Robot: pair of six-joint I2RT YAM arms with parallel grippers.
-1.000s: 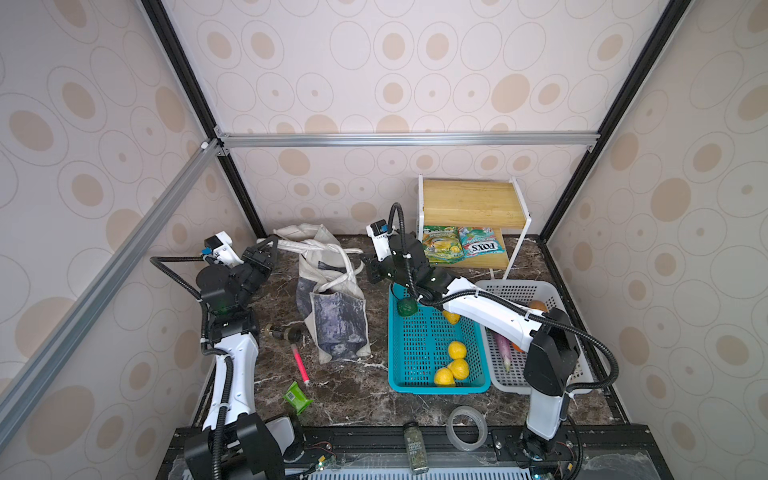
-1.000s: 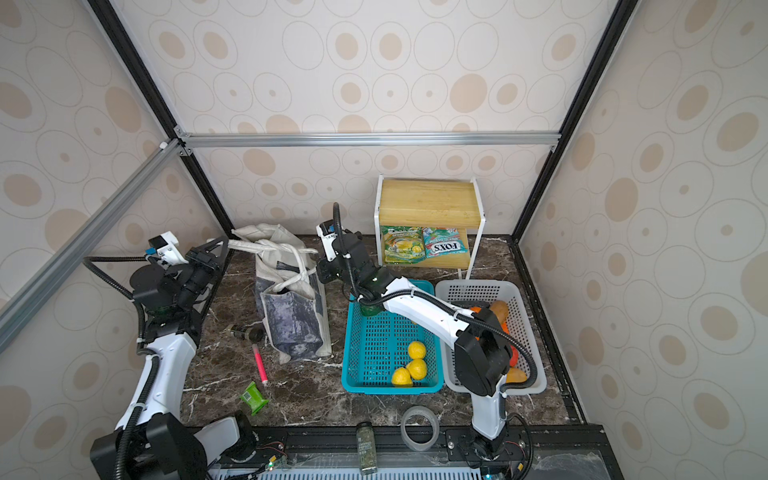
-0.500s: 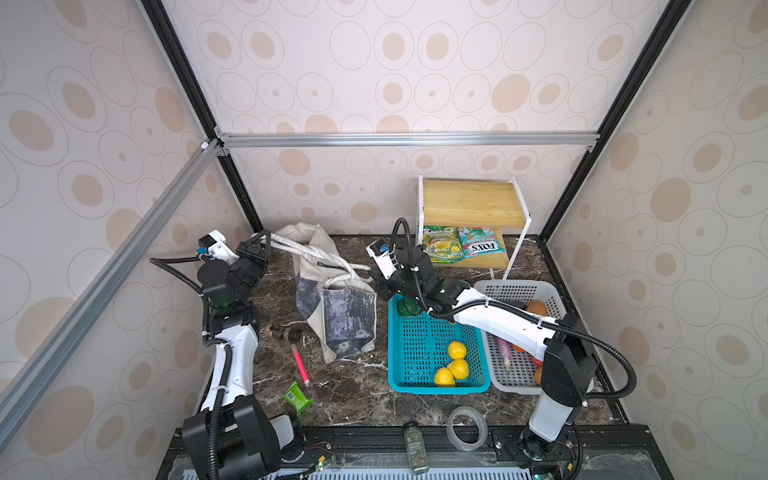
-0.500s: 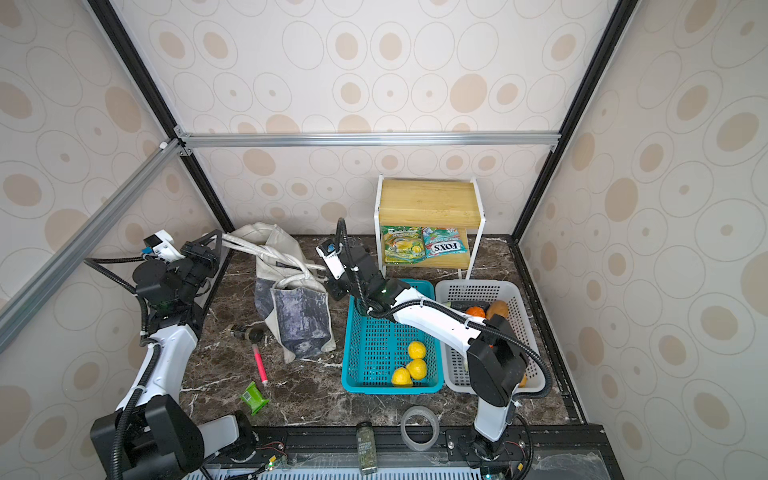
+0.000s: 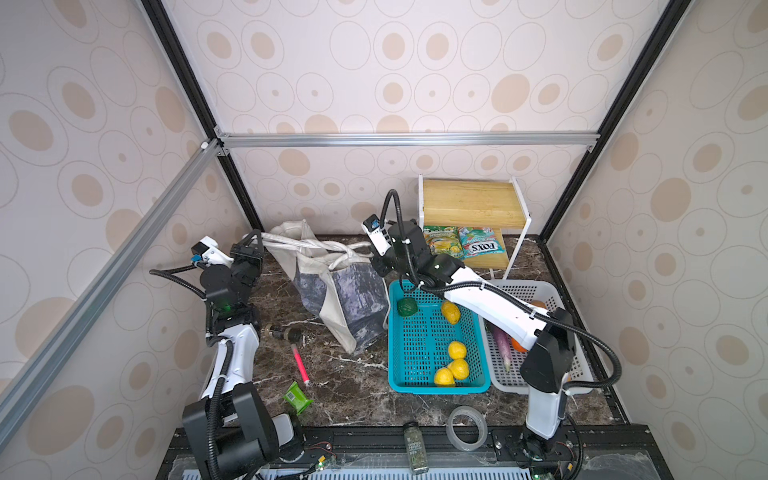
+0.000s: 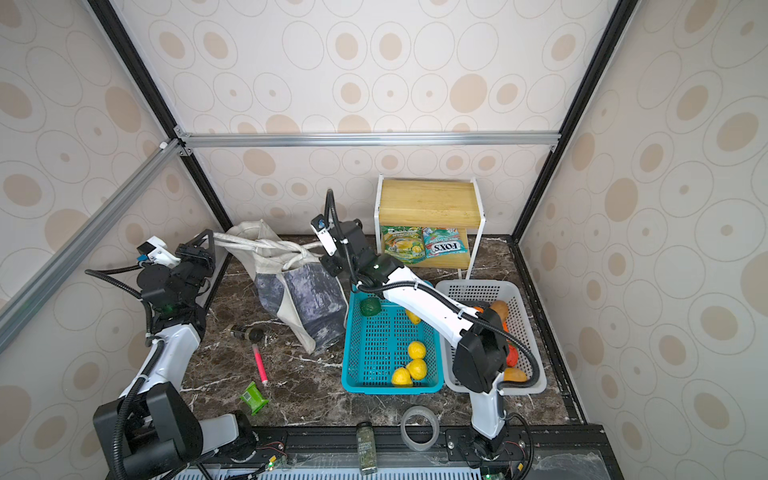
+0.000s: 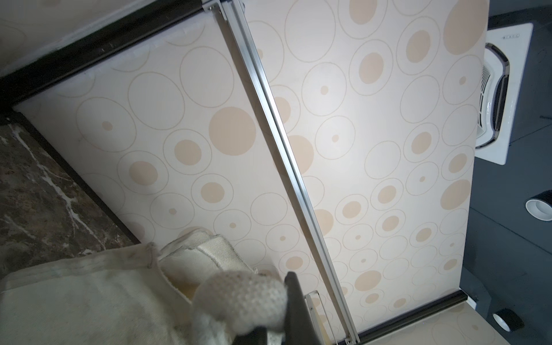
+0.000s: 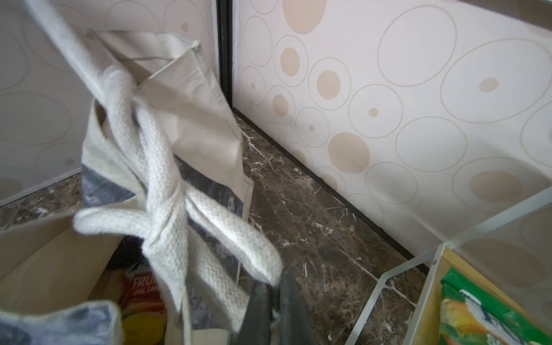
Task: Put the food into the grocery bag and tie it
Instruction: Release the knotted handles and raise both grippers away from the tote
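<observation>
Walls (image 5: 415, 62): cream wallpaper, beige dots in ringed ovals.
Frame: black corner posts (image 5: 188, 83), silver aluminium rails (image 5: 407, 139).
Floor: dark brown marble-pattern tabletop (image 5: 345, 386), white veins.
Furniture: two-tier wooden shelf (image 5: 469, 203), white metal frame, back right.
Overhead: ceiling air-conditioner cassette (image 7: 501, 89).

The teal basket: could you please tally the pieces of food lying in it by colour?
Yellow pieces: 4
Green piece: 1
Total in the teal basket: 5
</observation>
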